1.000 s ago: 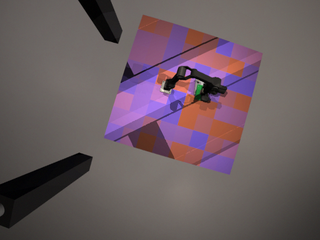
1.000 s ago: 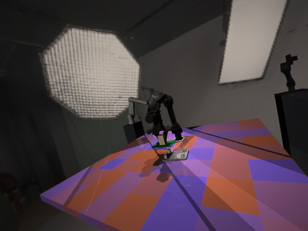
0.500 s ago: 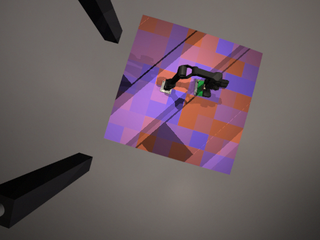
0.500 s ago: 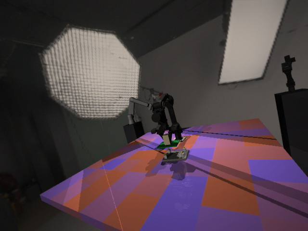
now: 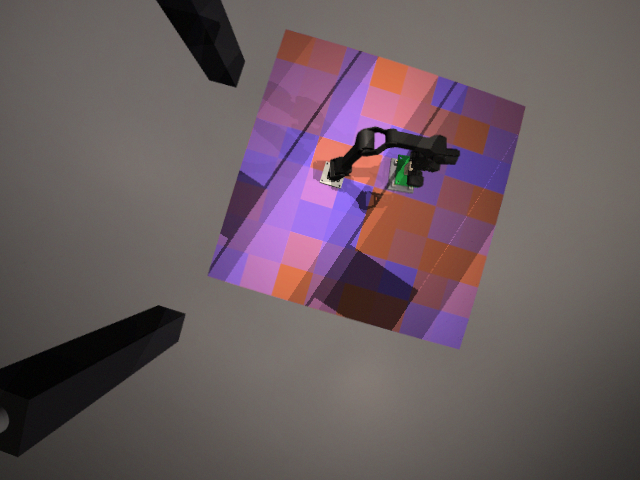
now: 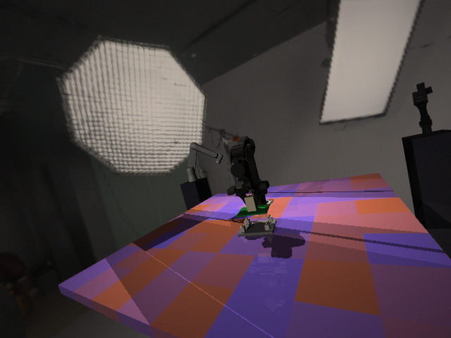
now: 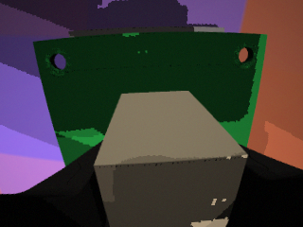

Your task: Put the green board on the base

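The green board (image 5: pixel 402 174) (image 6: pixel 259 210) (image 7: pixel 104 80) hangs roughly level above the base, handle side up. My gripper (image 5: pixel 410 168) (image 6: pixel 250 199) (image 7: pixel 158 136) is shut on its beige square handle (image 6: pixel 251 204) (image 7: pixel 161 125). The grey base (image 5: pixel 402 189) (image 6: pixel 255 234) (image 7: pixel 208 28) lies on the table, with posts and gold pins showing in the exterior view. There is a gap between board and posts. In the wrist view only a thin strip of the base shows past the board's far edge. Two corner holes show there with table colours through them, no pins.
The arm's pale mounting plate (image 5: pixel 326 179) stands on the patchwork table (image 5: pixel 258 227), left of the base in the top view. Dark shadows and stripes cross the table. Large lamps stand in the background in the exterior view.
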Robot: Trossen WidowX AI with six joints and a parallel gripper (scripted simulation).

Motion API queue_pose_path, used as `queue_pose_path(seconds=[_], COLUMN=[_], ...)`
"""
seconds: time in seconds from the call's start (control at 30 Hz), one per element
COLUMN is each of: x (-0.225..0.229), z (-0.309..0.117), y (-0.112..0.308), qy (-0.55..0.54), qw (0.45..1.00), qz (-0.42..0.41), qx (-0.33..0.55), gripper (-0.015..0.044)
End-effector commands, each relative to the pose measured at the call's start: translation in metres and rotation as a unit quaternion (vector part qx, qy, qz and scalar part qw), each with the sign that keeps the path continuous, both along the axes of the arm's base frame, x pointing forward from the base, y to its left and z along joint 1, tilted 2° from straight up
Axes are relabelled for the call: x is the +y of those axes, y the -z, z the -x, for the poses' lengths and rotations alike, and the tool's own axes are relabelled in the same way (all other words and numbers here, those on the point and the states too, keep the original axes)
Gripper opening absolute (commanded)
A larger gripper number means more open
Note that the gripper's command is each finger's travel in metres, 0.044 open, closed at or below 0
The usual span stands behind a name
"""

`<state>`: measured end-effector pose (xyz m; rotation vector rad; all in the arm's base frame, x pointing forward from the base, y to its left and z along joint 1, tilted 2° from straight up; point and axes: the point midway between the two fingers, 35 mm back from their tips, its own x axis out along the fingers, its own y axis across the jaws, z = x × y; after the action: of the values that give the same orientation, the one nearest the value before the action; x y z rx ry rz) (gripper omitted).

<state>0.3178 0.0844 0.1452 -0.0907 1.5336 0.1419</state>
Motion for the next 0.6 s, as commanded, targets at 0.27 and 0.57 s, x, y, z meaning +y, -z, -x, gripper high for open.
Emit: queue_pose_path(seconds=[0.27,0.57], x=[-0.0021,0.0011], z=[-0.0001,-0.0013], y=[0.0003,0.0086], qy=[0.002,0.002], qw=[1.000,1.000], qz=[0.000,0.000], qx=[0.001,0.001], gripper=[0.0000,0.0000])
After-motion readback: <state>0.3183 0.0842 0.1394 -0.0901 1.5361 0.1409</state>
